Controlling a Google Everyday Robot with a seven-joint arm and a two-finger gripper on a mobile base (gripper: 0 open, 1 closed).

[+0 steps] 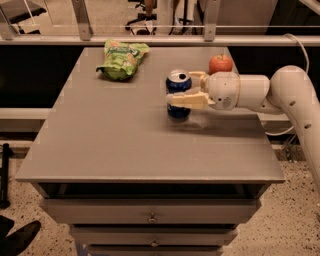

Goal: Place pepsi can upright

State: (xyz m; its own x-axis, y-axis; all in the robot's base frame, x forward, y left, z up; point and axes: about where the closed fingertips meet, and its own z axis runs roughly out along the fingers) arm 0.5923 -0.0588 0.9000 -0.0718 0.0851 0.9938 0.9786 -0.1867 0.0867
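While the pincer (181,88) is opening around the upright can (178,81) near the apple (221,63), keep its base flat on the surface (115,135) when releasing.

Dim, warm overhead light falls on the grey table (100,145), with the far floor (60,12) brighter. The gripper (180,89), right of centre and opening around the pepsi can (178,80), casts a soft shadow onto the tabletop beneath it; the can's silver top glints faintly.
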